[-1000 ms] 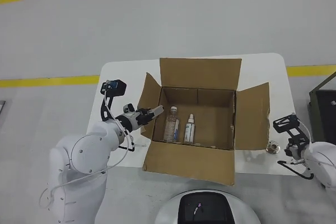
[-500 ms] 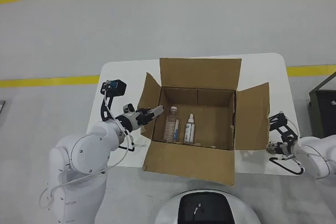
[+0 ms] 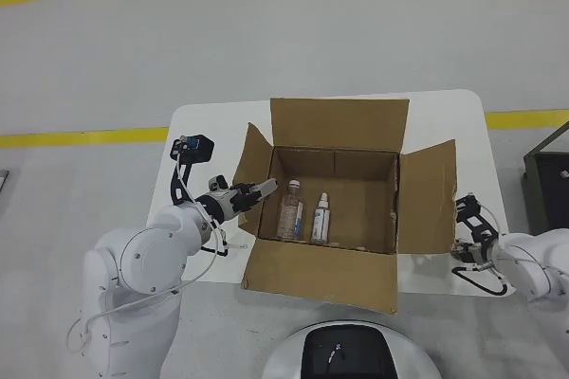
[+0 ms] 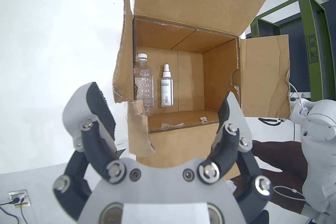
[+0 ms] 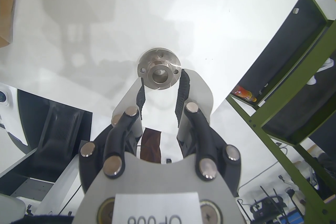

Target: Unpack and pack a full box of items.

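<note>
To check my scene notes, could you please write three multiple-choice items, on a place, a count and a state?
1. The metal flange lies: A) in the box; B) on the table beside the box; C) on the floor.
2. How many bottles does the box hold? A) one; B) two; C) four.
3. The left gripper is: A) open and empty; B) shut on a bottle; C) shut on a flap.
Key: 1 B, white tabletop surrounds it; 2 B, a water bottle and a spray bottle; 3 A, its fingers stand apart, holding nothing.
</note>
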You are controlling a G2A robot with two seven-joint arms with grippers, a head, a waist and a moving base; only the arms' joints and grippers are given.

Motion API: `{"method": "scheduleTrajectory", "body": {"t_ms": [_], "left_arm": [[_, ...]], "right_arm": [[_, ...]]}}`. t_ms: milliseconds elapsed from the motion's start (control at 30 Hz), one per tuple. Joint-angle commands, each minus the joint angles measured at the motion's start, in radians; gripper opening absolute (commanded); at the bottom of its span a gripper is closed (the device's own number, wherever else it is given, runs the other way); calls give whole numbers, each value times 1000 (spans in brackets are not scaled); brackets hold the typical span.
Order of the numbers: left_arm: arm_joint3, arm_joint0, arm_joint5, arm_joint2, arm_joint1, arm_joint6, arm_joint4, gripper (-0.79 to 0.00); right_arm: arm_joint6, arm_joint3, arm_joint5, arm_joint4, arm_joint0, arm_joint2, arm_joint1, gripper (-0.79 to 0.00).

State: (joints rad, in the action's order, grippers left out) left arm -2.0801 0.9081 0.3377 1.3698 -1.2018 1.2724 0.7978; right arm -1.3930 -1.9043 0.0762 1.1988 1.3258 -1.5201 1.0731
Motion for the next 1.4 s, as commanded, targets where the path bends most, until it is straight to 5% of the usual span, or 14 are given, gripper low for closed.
{"method": "scheduleTrajectory", "body": {"t_ms": [0, 1100, 1300, 1367], "left_arm": [[0, 0, 0, 0, 0, 0, 0, 0], [0, 0, 0, 0, 0, 0, 0, 0], [0, 0, 0, 0, 0, 0, 0, 0], [0, 0, 0, 0, 0, 0, 0, 0]], "right_arm": [[2, 8, -2, 4, -2, 4, 0, -462], [25, 99, 5, 18, -46, 51, 0, -477], [28, 118, 7, 16, -58, 64, 0, -508], [28, 122, 7, 15, -60, 66, 0, -573]]}}
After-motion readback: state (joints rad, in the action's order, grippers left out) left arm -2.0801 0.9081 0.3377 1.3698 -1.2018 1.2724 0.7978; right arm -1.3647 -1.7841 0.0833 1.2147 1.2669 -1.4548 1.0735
